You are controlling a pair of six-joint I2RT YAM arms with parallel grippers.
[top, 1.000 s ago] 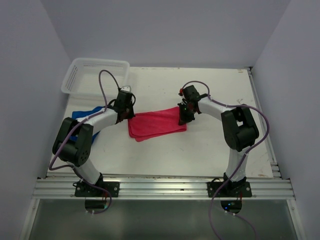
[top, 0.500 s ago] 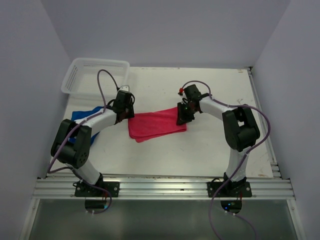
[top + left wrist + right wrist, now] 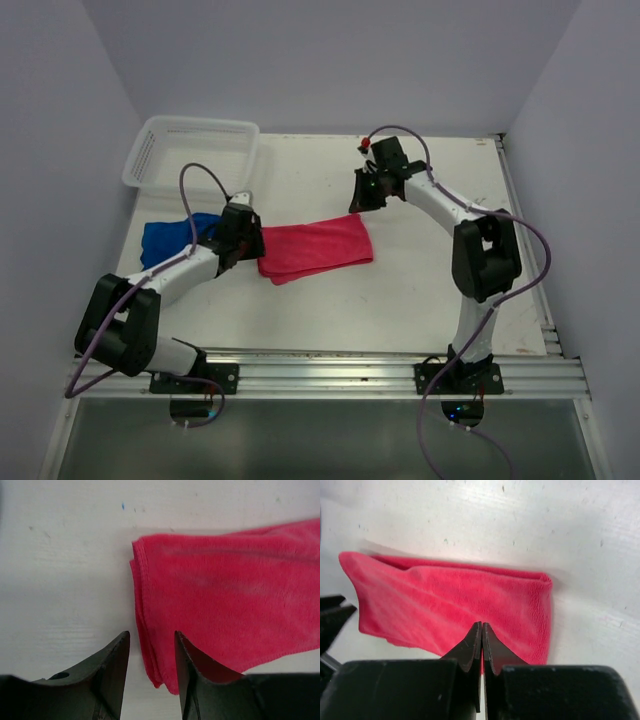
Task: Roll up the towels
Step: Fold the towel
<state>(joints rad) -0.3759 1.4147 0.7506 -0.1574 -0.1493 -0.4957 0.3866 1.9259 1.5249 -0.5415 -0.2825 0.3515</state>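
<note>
From the top camera, the left gripper (image 3: pixel 247 246) sits low over the table (image 3: pixel 420 300), with its tips at the left end of the pink-red towel (image 3: pixel 318 247). The towel stretches away from it as a flat, folded strip. The blue towel (image 3: pixel 168 240) lies behind this gripper, beside its forearm and apart from the pink one. The white mesh basket (image 3: pixel 190 150) stands farther off on that same side. The right gripper (image 3: pixel 360 198) is just past the towel's far right corner and does not touch it.

In the left wrist view, the jaws stand apart with nothing pinched between them. The towel's layered, stitched end lies straight ahead of the gap, and its near corner reaches in between the two tips. The rest of the cloth spreads off to the gripper's right, with bare tabletop to its left.

In the right wrist view, the jaws are pressed tight together, tip to tip, with no cloth between them. The towel lies flat on the table ahead of the closed tips, with its short folded end just to their right and its length running off to their left.
</note>
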